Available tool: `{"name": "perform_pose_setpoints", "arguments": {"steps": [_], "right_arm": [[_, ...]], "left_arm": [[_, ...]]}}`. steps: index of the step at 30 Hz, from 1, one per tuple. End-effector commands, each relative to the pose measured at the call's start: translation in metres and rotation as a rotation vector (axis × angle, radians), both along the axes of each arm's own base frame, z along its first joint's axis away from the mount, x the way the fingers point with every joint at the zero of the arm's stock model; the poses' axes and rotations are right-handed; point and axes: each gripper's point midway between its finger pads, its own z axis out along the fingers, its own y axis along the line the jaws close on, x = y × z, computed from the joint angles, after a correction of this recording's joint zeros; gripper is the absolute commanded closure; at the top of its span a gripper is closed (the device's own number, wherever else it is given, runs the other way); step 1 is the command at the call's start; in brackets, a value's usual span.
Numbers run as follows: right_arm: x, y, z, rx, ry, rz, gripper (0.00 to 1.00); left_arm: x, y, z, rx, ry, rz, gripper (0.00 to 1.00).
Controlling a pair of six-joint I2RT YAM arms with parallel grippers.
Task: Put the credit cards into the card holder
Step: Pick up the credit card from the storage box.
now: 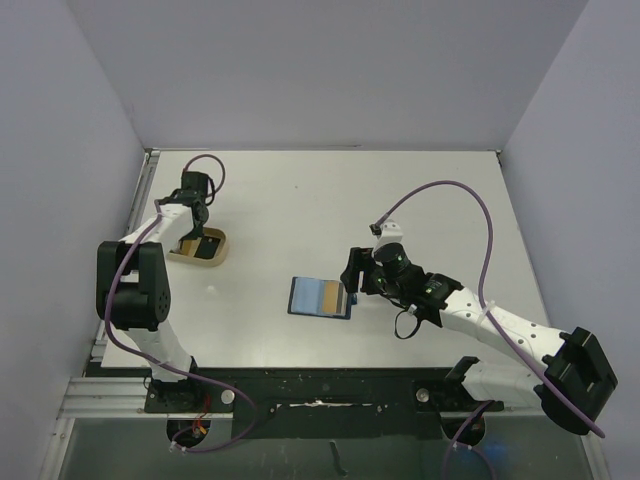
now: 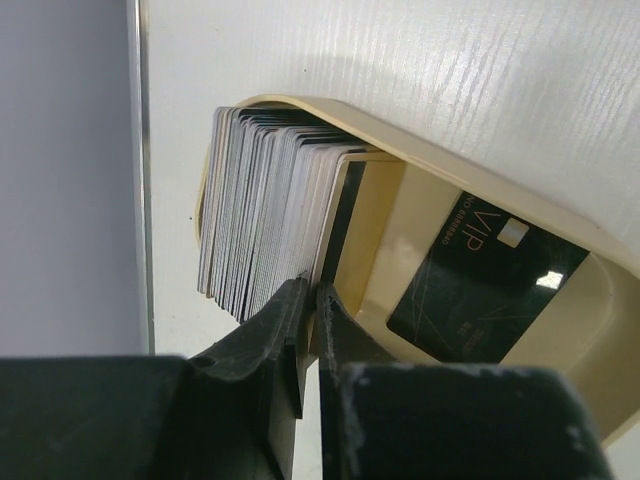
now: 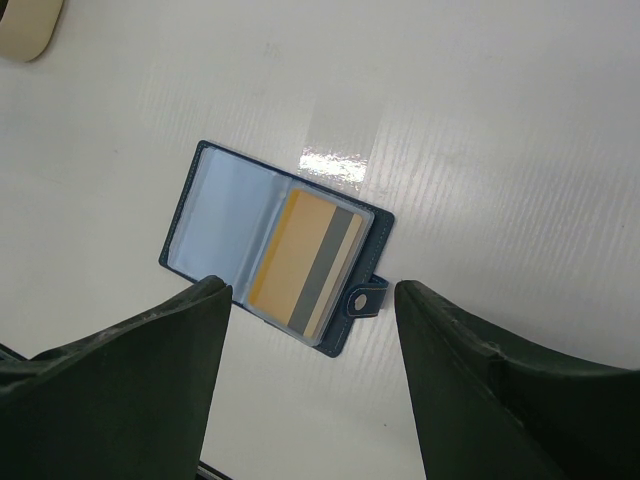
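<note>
Thin, stiff and slick, the credit cards (image 2: 270, 220) stand packed on edge in the tray (image 2: 450, 168) — left hand (image 2: 312, 290) pinched on one's exposed edge, the best hold — while right hand (image 3: 308, 288) hangs apart over the open card holder (image 3: 225, 215).

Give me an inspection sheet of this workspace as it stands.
Surface: white table, glossy.
Job's things: card holder lies open, with a gold card with a grey stripe in the pocket on its snap-tab side. A stack of cards stands on edge in the beige tray, with a black card lying flat beside it.
Clutter: nothing seen.
Grippers: left gripper shut on a card edge in the stack; right gripper open, above the card holder.
Cables: purple cable loops over each arm, touching none of the things on the table.
Surroundings: pale walls on three sides; metal rail at the near edge.
</note>
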Motion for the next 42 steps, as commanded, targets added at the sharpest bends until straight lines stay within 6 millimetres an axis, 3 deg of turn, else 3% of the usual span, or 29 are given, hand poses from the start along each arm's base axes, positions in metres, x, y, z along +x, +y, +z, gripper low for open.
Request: {"name": "perform_pose_setpoints", "arguments": {"steps": [1, 15, 42], "right_arm": [[0.007, 0.004, 0.020, 0.046, -0.058, -0.011, 0.33], [0.004, 0.004, 0.021, 0.054, -0.041, -0.019, 0.33], [-0.002, 0.003, 0.027, 0.071, -0.047, -0.020, 0.33]], "left_arm": [[0.014, 0.004, 0.032, 0.027, -0.082, 0.011, 0.99], [0.010, -0.016, 0.058, -0.027, -0.131, -0.024, 1.00], [0.006, 0.007, 0.028, 0.067, -0.055, 0.020, 0.92]]}}
